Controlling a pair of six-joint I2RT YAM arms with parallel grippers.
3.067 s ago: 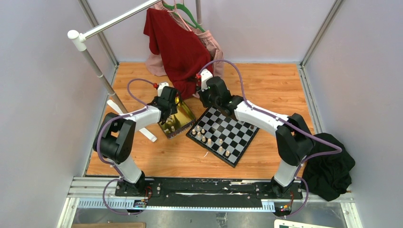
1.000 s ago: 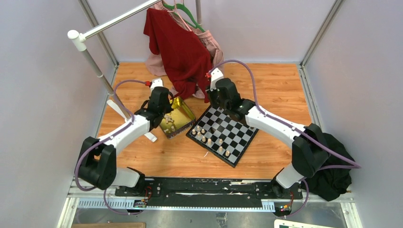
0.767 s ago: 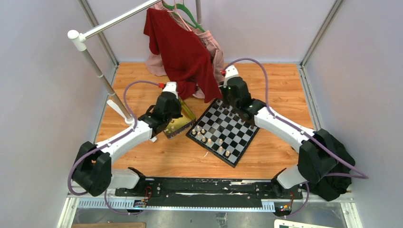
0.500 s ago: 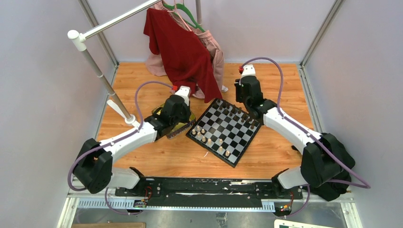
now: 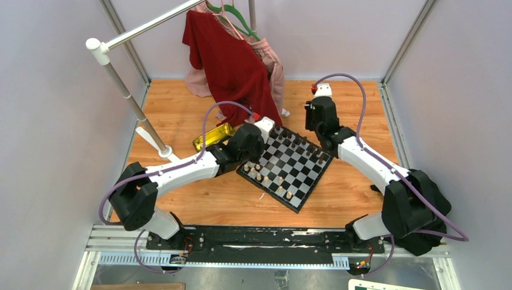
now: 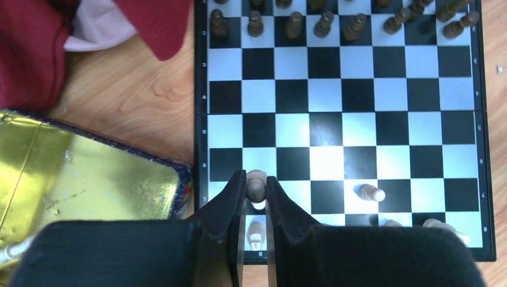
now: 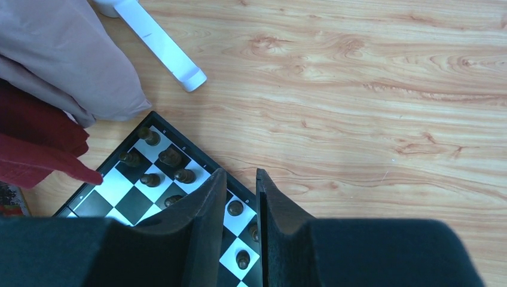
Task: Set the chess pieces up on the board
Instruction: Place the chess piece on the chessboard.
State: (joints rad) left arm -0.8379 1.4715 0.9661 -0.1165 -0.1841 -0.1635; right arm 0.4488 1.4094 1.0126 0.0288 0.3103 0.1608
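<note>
your left gripper (image 6: pixel 256 177) pinches a cream turned pawn (image 6: pixel 257 192) over the black-and-white checkered board (image 6: pixel 335 113); your right gripper (image 7: pixel 241 176) hangs narrowly parted, empty

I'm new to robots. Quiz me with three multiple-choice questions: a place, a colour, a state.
1. Where is the gold tin relative to the board? A on it; B beside it, on the table; C under it.
2. The pieces along the board's edge nearest the right arm are: A dark; B cream; C red.
3. The left tool is: A wide open; B shut on a light piece; C hidden.
B: the tin lies on wood; A: brown rows there; B: its fingers pinch a cream piece.
</note>
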